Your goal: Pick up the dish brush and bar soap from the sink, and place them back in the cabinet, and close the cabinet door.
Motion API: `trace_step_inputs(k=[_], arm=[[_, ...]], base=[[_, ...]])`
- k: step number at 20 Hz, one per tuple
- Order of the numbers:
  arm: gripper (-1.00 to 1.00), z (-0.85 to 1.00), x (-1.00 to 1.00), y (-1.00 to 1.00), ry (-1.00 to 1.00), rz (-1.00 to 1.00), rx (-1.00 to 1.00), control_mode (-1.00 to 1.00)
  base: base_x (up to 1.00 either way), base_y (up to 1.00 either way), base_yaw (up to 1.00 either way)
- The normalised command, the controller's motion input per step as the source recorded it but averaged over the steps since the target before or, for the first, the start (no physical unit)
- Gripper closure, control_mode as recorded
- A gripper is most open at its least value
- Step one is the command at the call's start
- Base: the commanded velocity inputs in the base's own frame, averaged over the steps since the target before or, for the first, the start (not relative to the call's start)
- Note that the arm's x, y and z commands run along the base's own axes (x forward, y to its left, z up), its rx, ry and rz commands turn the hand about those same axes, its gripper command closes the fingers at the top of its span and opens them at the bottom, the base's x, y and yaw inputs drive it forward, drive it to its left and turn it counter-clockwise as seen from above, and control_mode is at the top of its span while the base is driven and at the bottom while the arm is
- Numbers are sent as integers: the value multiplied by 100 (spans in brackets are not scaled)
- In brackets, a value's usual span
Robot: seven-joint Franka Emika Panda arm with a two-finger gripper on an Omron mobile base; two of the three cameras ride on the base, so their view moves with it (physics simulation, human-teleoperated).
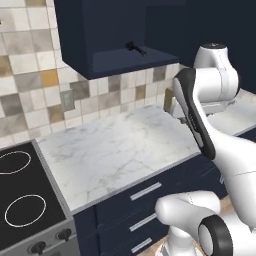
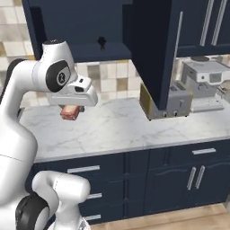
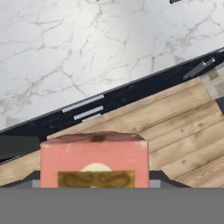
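The white marble counter (image 2: 134,126) spans mid-frame in the right base view, navy drawers (image 2: 85,179) below and wood floor (image 3: 175,131) at lower right of the hand view. The cabinet (image 1: 107,37) sits top centre, the dish brush (image 1: 135,48) on its shelf, the cabinet door (image 2: 155,49) open. Left of centre, the gripper (image 2: 69,112) clamps the bar soap (image 2: 69,112).
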Motion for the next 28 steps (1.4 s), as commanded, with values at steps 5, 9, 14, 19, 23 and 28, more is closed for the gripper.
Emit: trace_step_inputs(k=[5, 9, 14, 19, 23, 28], arm=[[100, 0, 0, 0, 0, 0, 0, 100], [100, 0, 0, 0, 0, 0, 0, 100], [100, 0, 0, 0, 0, 0, 0, 100], [100, 0, 0, 0, 0, 0, 0, 100], [100, 0, 0, 0, 0, 0, 0, 100], [100, 0, 0, 0, 0, 0, 0, 100]], base=[[51, -2, 0], [34, -22, -4], [32, -19, -11], [21, -17, -11], [27, -14, -9], [6, -3, -1]])
